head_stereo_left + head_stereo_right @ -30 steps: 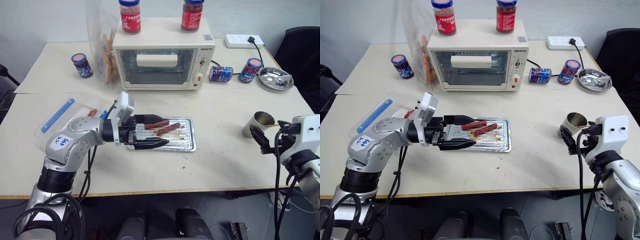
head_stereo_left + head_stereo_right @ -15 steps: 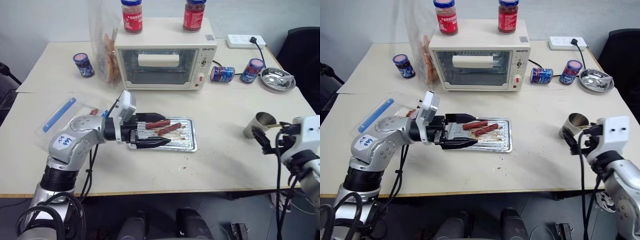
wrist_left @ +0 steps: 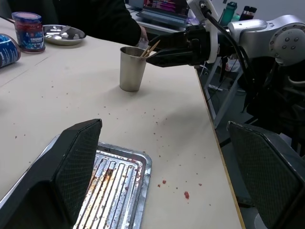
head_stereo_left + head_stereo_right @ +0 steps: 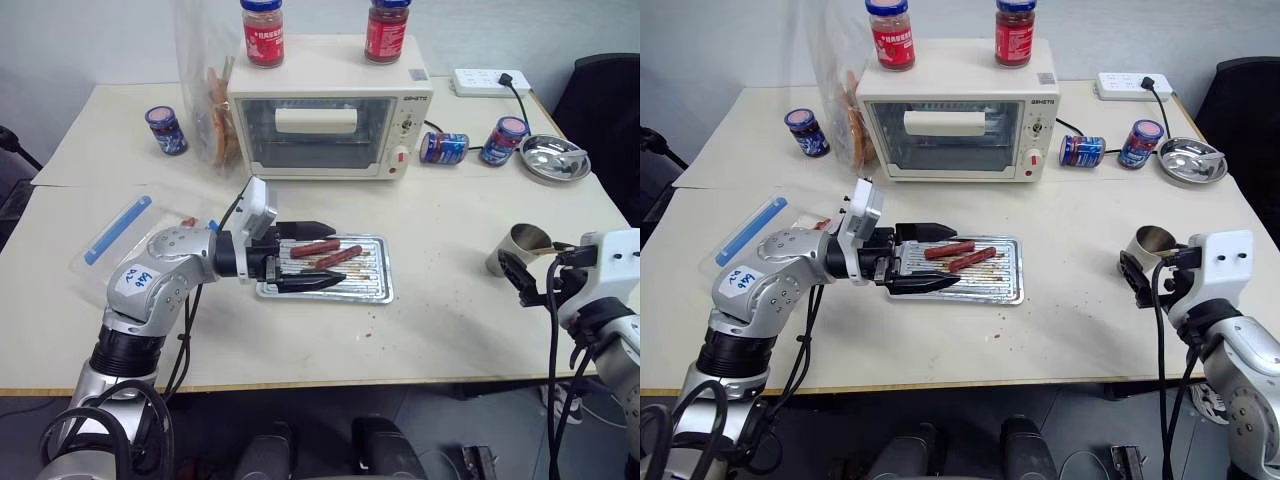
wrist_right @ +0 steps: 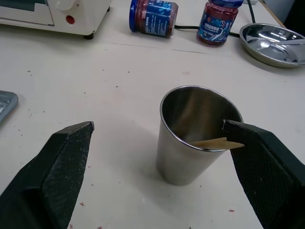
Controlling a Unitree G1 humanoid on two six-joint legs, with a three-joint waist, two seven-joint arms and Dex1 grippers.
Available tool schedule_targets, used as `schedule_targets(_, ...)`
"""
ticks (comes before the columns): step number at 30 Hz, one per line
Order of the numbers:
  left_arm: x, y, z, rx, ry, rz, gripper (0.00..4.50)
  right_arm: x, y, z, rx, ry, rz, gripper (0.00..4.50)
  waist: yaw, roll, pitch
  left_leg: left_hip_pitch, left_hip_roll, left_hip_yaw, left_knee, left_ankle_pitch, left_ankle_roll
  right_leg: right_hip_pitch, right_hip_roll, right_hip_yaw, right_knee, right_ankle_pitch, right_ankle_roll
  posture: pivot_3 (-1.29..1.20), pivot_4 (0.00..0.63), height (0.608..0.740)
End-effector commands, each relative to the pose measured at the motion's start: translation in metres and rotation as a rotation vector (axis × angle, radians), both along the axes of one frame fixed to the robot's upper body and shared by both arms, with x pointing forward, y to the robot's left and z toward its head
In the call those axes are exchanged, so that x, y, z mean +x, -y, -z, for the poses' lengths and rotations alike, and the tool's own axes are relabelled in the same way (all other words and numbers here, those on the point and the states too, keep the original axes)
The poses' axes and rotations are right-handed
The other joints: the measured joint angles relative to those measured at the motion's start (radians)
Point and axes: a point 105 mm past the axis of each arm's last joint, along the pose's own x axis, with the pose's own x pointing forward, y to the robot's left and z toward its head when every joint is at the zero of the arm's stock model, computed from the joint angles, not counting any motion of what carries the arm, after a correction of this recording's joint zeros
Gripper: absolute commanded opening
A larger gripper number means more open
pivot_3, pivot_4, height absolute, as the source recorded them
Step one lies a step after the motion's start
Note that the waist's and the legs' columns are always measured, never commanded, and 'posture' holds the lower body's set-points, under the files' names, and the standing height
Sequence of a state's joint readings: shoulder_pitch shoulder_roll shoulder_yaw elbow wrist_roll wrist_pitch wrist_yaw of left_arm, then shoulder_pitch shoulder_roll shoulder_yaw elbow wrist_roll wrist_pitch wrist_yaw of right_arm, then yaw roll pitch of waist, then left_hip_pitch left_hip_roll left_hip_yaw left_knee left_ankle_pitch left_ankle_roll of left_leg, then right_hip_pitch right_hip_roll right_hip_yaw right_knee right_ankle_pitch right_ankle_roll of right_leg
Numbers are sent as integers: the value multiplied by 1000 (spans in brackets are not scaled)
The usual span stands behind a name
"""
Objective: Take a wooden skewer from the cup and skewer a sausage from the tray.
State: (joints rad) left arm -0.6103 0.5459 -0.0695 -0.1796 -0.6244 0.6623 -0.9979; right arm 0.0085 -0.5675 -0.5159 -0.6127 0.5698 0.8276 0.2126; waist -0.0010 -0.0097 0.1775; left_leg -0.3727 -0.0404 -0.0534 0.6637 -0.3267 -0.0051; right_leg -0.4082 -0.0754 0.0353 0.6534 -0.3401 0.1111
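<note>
Beside the wide-parted right gripper, a thin, light, snappable wooden skewer is seen leaning in the cup, best pinched near its projecting tip, while the left gripper is held agape over the tray.

Left gripper fingers spread wide, one over the tray corner, other also above the tray. Tray's ridged w/ brown grease, few red crumbs on the desk just beside it. Further along, near the desk edge, the cup stands upright w/ wooden skewer tips poking over its rim. Right gripper is level at the rim, jaws apart, right by the skewer tips. Steel dish, red-lidded jar & blue can sit well apart from the cup.
</note>
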Motion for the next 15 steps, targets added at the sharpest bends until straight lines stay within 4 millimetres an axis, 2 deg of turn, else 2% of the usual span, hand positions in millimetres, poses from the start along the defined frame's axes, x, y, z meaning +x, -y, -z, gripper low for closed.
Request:
schedule_targets(1, -1, -1, -9, -7, 43, 1, 4455, 4, 2, -5, -6, 41, 13, 4500, 0, 0, 0, 0, 0, 0, 0, 0, 0, 0, 0, 0, 0, 0, 0, 0, 150, 740)
schedule_targets(4, -1, -1, -10, -6, 46, -2, 4455, 11, 4, -6, -5, 53, 23, 4500, 0, 0, 0, 0, 0, 0, 0, 0, 0, 0, 0, 0, 0, 0, 0, 0, 150, 740)
schedule_targets(7, -1, 0, -11, -6, 49, -2, 4500, 17, 11, -9, -11, 70, 53, 3974, -2, 0, 0, 0, 0, 0, 0, 0, 0, -1, 0, 0, 0, 0, 0, 0, 150, 740)
schedule_targets(15, 0, 0, -13, -11, 56, -4, 4500, 24, 15, -10, -20, 85, 83, 1939, -1, 0, 0, 0, 0, 0, 0, 0, 0, -1, 0, 0, 0, 0, 0, 0, 150, 740)
